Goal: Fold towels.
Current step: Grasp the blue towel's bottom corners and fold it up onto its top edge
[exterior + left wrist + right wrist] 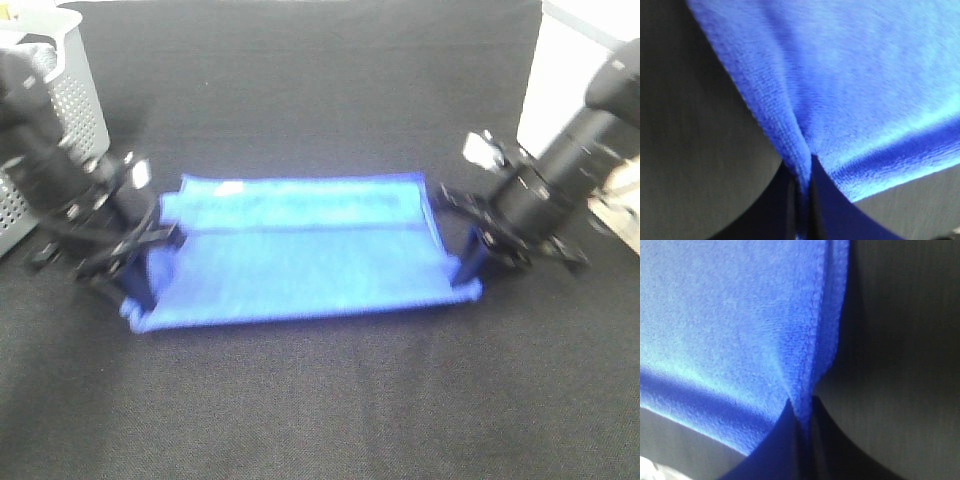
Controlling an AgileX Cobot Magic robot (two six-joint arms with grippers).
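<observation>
Overhead cam: gray basket (pixel 60 90) far left. Left gripper (pixel 140 262) pinched shut on the left edge of the blue towel (pixel 300 250), which is stretched btwn both arms, mid black table (pixel 320 400). Small white tag (pixel 232 187) at far edge, too blurred to read. Right gripper (pixel 468 262) pinched shut on right edge. Wrist cams only: pile bunched btwn fingers (pixel 832 212), (pixel 772 450).

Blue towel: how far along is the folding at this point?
Done: the blue towel lies spread on the black table, a line across it hinting at one fold already. In hand: left gripper and right gripper each pinch a short end, shut on cloth. Left: carrying that held edge over and letting go.
</observation>
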